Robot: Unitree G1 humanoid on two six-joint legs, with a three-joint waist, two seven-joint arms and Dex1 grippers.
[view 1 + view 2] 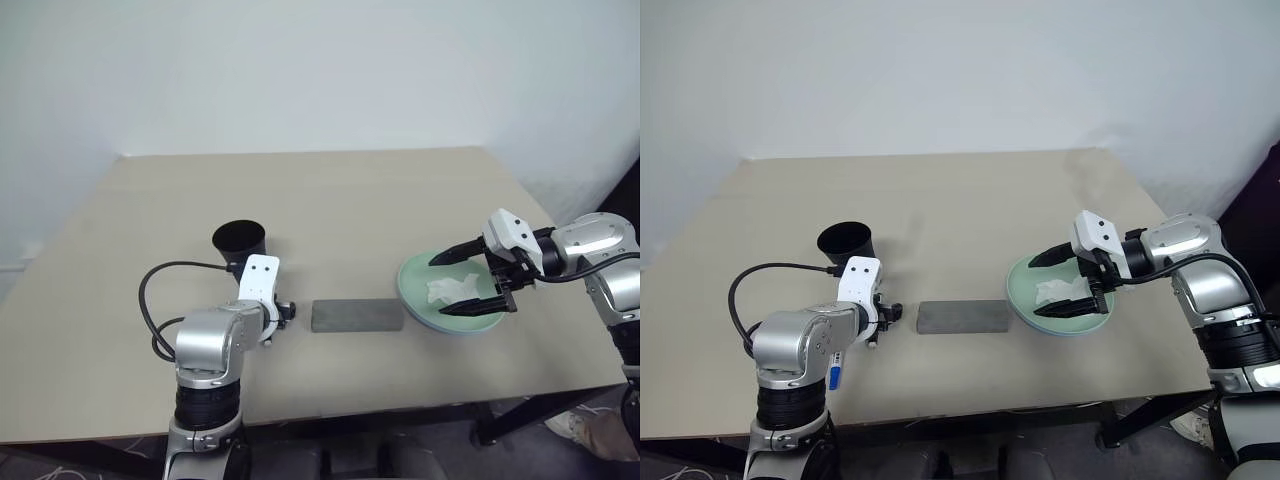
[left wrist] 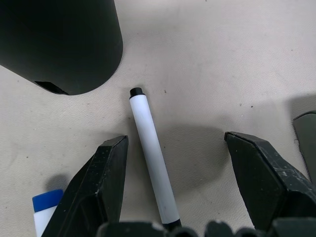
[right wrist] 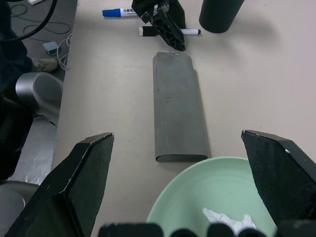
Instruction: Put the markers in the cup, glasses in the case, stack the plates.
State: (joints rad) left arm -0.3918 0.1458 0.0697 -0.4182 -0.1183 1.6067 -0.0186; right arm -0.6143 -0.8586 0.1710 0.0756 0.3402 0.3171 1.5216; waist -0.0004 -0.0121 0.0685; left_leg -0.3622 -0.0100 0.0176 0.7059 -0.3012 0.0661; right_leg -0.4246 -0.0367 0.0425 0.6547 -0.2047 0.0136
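The black cup (image 1: 240,240) stands upright on the table. Just in front of it my left gripper (image 2: 175,140) is open, one finger on each side of the black-capped marker (image 2: 150,153), which lies flat. The blue-capped marker (image 3: 118,11) lies beside it, outside the fingers. The grey case (image 1: 357,315) lies closed at the table's middle front. The glasses are out of view. My right gripper (image 1: 440,287) hangs open over the mint green plate (image 1: 415,285), holding nothing. A light blue plate's rim (image 1: 460,330) peeks from under the green one.
A crumpled white tissue (image 1: 447,290) lies in the green plate. The table's front edge (image 1: 400,405) runs close in front of the case and plates. A black cable (image 1: 150,300) loops off my left wrist.
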